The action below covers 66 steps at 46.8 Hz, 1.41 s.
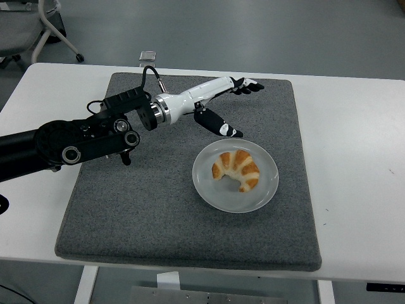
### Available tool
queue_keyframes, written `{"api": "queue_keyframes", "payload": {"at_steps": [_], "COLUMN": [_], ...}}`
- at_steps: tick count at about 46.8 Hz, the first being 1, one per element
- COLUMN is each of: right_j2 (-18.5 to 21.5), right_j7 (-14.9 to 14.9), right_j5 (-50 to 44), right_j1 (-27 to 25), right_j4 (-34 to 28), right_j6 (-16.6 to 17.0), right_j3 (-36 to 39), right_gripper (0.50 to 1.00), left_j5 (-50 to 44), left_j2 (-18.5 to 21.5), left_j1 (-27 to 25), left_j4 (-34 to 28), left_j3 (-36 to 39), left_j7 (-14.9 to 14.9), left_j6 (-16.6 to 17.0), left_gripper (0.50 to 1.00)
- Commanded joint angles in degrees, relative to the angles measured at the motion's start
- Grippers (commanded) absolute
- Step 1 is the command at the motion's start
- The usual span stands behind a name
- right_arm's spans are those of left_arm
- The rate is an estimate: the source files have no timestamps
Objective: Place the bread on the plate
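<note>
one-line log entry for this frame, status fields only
bread: on plate | left robot hand: open, empty, raised beyond plate over grey mat | right arm: not in view | placement: looks done

Golden-brown bread (237, 169), pale grey plate (209, 190), dark grey mat (158, 209).

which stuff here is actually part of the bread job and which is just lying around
Part of the job:
- bread, a croissant lying on the plate
- plate
- left hand, open, above the mat, apart from the bread

Just lying about:
- grey mat under the plate
- white table
- small object at the table's far edge
- chair
</note>
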Motion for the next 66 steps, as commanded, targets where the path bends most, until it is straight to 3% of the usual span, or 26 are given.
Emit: {"api": "queue_keyframes", "payload": {"at_steps": [1,12,20,36,51,66], "right_j2": [0.0,0.0,0.0,0.0,0.0,0.0], "right_j7": [0.0,0.0,0.0,0.0,0.0,0.0], "right_j5": [-0.1,-0.1,0.0,-0.1,0.0,-0.1], "right_j1": [0.0,0.0,0.0,0.0,0.1,0.1], "right_j4": [0.0,0.0,0.0,0.0,0.0,0.0], "right_j6": [0.0,0.0,0.0,0.0,0.1,0.1], "right_j3": [0.0,0.0,0.0,0.0,0.0,0.0], "right_gripper": [0.930,0.930,0.930,0.930,0.930,0.930], "left_j5": [-4.9,-16.9,-27.8,-48.3,-52.1,-52.2], "left_j2": [-0.5,-1.4,-1.4,-1.3,-1.2,-1.4], "left_j1": [-0.4,-0.4,-0.4,-0.4,3.5,6.5], "left_j4": [2.8,10.9,16.4,24.6,32.2,35.1], "left_j3": [-2.7,-8.7,-13.7,-14.3,-22.4,-22.8], "left_j7": [-0.1,-0.1,0.0,0.0,-0.1,-0.2], "left_j6": [-1.8,-7.3,-13.0,-19.1,-26.3,-26.7], "left_gripper": [0.986,0.990,0.990,0.992,0.992,0.994]}}
